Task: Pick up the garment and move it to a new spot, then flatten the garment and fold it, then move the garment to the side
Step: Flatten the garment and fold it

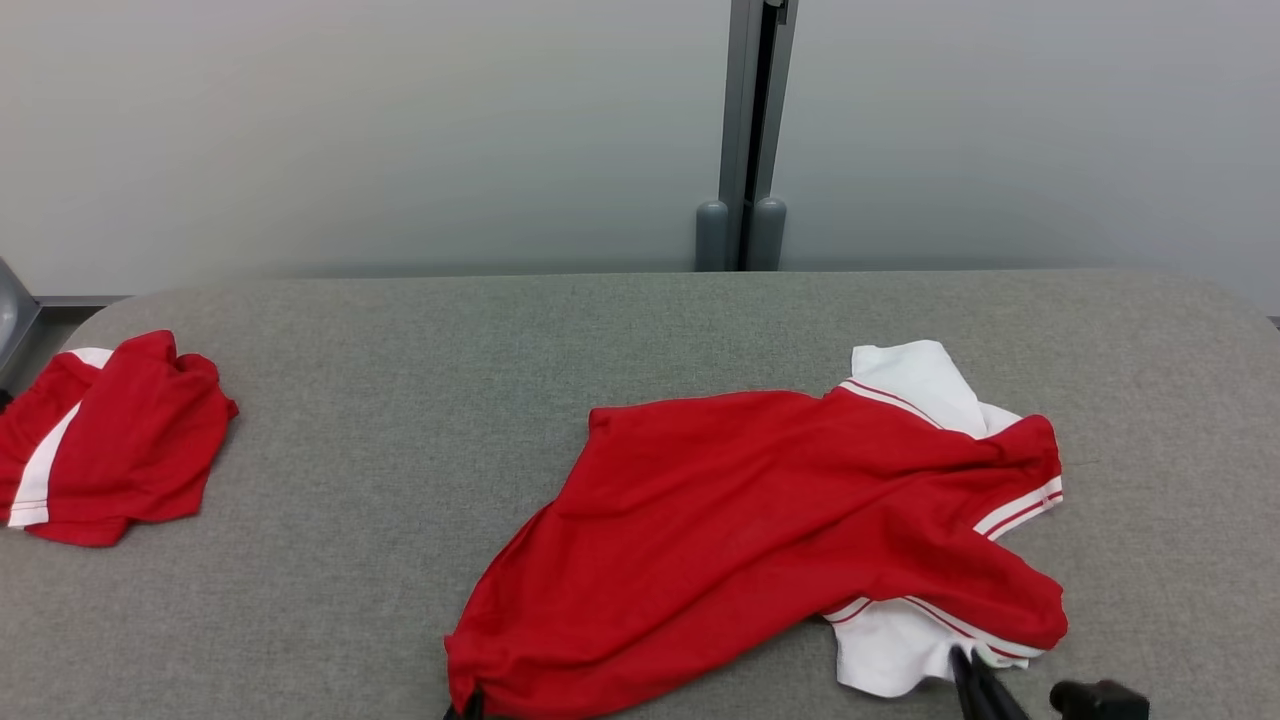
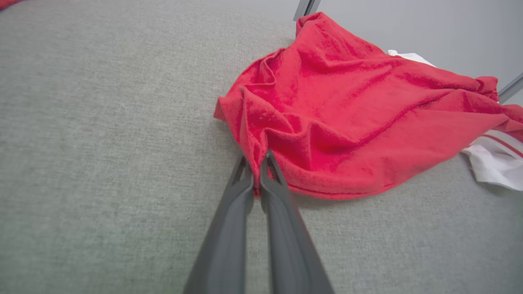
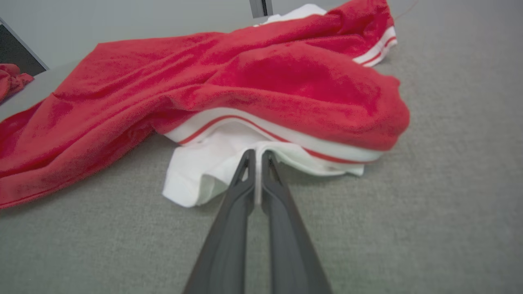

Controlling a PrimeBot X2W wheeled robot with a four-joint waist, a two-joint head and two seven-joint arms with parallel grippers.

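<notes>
Where the big red garment (image 1: 760, 520) reaches the near edge of the head view, its bottom hem is cut off. A dark tip of the left jaws peeks out there. Seen from the left wrist, those jaws are pressed together, with a red corner of the hem pinched between the two dark fingers (image 2: 235, 212). The right jaws are pressed together too, and they pinch the edge of the near white sleeve (image 3: 196, 179). The cloth past them looks blurry in the right wrist view. One dark part (image 1: 1100, 698) sits at the near right corner, and I cannot tell what it is.

I count two garments on the grey counter (image 1: 400, 400). The pinched one lies crumpled, right of the middle and close to the near edge. It has two white sleeves with thin red stripes. A second red and white garment (image 1: 110, 440) lies bunched at the left side, well apart, and the left edge cuts it off. One grey post (image 1: 742, 130) stands behind the counter.
</notes>
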